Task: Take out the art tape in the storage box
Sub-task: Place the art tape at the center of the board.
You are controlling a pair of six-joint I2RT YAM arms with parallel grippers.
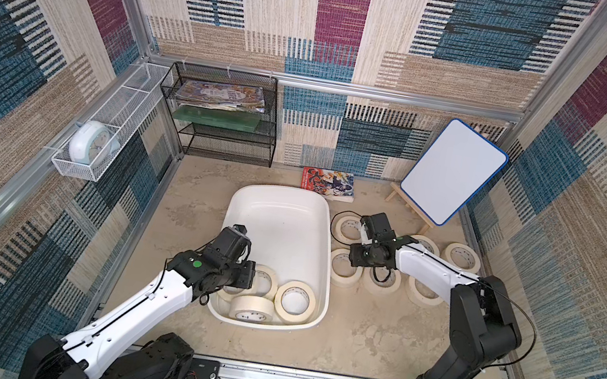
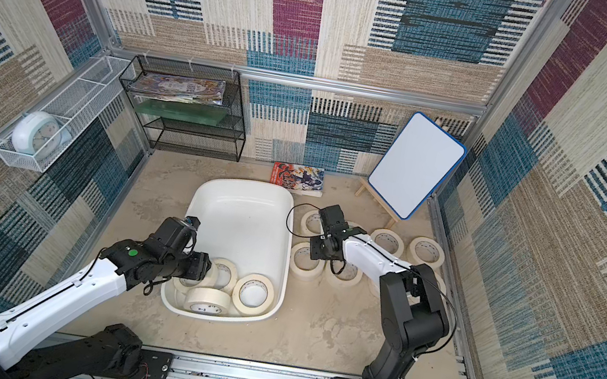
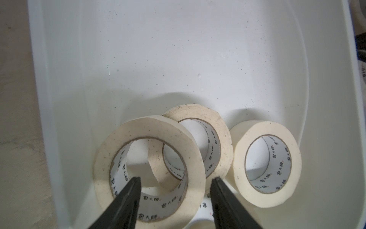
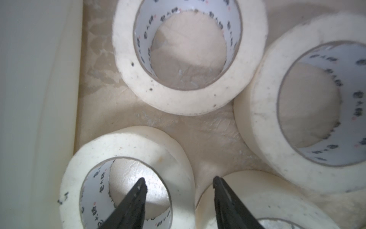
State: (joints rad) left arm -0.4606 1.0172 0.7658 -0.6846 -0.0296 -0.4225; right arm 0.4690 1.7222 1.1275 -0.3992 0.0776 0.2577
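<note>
Storage box: the large, shallow white plastic storage box (image 1: 278, 228) sits mid-desk, and its far half is bare.
Art tape inside: cream-coloured rings of art tape (image 1: 250, 302) crowd the box's near end. In the left wrist view a tilted roll (image 3: 118, 144) leans on a second (image 3: 198, 113), a third (image 3: 267, 128) lies flat just beside them, and a fourth is mostly hidden underneath.
Art tape outside: at least six rolls (image 1: 342, 281) lie flat and close-packed on the sandy beige desk (image 1: 352, 334), right of the box.
Left gripper: the left gripper (image 3: 175, 179) has its jaws apart, astride the tilted roll's wall. One finger is in the hole and one outside, not closed on it.
Right gripper: the right gripper (image 4: 179, 179) is spread and holds nothing. It is low over the outside rolls, with one finger above a roll's hole.
In the way: neighbouring rolls and the box's near wall hem in the tilted roll. The box's right wall stands just beside the right gripper.
Surroundings: a black wire shelf rack (image 1: 231, 144) with magazines (image 1: 221, 96) stands far left. A white wire basket (image 1: 127, 104) on the left wall holds a pale blue alarm clock (image 1: 90, 146). A comic book (image 1: 328, 182) lies just beyond the box, and a blue-framed whiteboard (image 1: 452, 172) on a wooden easel (image 1: 398, 193) stands far right.
</note>
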